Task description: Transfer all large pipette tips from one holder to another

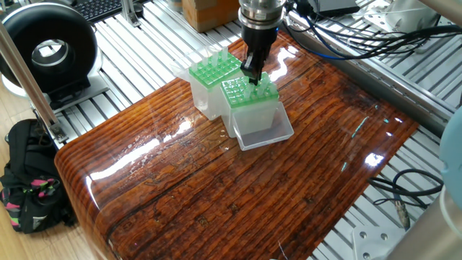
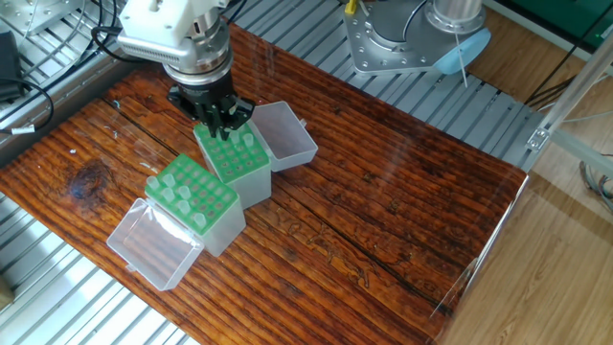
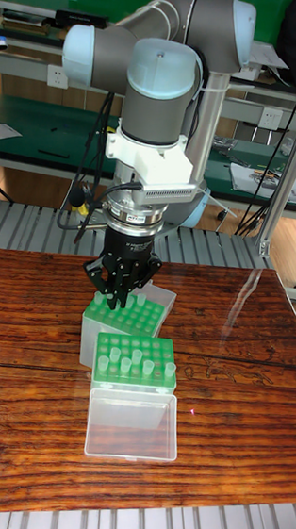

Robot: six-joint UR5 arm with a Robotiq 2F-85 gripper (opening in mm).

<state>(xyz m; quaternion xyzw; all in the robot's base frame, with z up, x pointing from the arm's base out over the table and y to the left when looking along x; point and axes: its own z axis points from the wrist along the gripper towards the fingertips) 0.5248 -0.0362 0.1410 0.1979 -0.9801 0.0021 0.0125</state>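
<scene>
This is a robotics lab or workshop. A glossy wooden counter (image 1: 238, 180) sits on a frame of aluminium rails (image 1: 137, 50), with loose cables (image 1: 346, 36) trailing at 1 o'clock and a keyboard (image 1: 97, 7) at 11 o'clock. The tall fixed view shows a grey-and-blue industrial arm (image 3: 165, 64) over the counter, green-topped benches (image 3: 32, 113) behind it, and wall sockets (image 3: 56, 76) at 10 o'clock.

Gripper (image 2: 219, 126) fingertips bunch too tightly over the far holder (image 2: 237, 159); any pipette tip between them is hidden.
</scene>
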